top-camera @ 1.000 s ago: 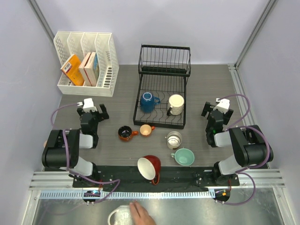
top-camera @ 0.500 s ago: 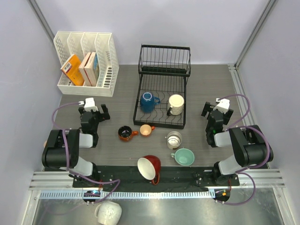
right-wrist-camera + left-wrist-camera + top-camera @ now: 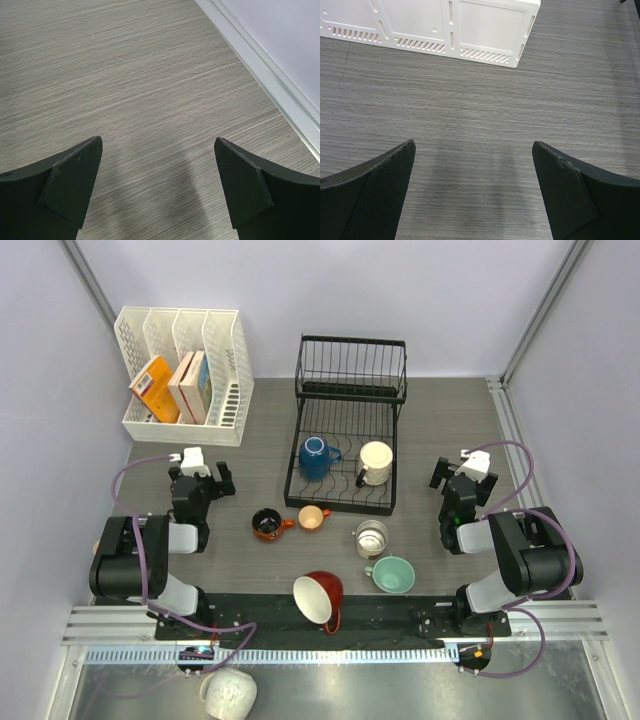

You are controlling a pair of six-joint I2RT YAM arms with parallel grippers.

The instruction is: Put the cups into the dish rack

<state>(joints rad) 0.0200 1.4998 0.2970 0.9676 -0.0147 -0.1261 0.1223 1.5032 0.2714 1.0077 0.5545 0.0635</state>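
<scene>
The black wire dish rack (image 3: 345, 502) stands at the table's centre back, holding a blue cup (image 3: 315, 457) and a cream cup (image 3: 376, 462). In front of it on the table lie a black cup (image 3: 266, 523), a peach cup (image 3: 312, 518), a steel cup (image 3: 371, 537), a teal cup (image 3: 393, 575) and a red cup with white inside (image 3: 320, 598). A white cup (image 3: 229, 694) lies off the table at the bottom. My left gripper (image 3: 195, 480) is open and empty left of the rack; in its wrist view (image 3: 472, 150) bare table and the white file organizer's base show. My right gripper (image 3: 462, 480) is open and empty right of the rack (image 3: 157, 145).
A white slotted file organizer (image 3: 185, 375) with boxes stands at the back left; its base shows in the left wrist view (image 3: 490, 30). A metal rail (image 3: 270, 75) edges the table on the right. Grey walls enclose the table.
A hand that was at the white cup at the bottom edge one second ago has gone. The white cup now lies a little further left. Both arms have stayed still.
</scene>
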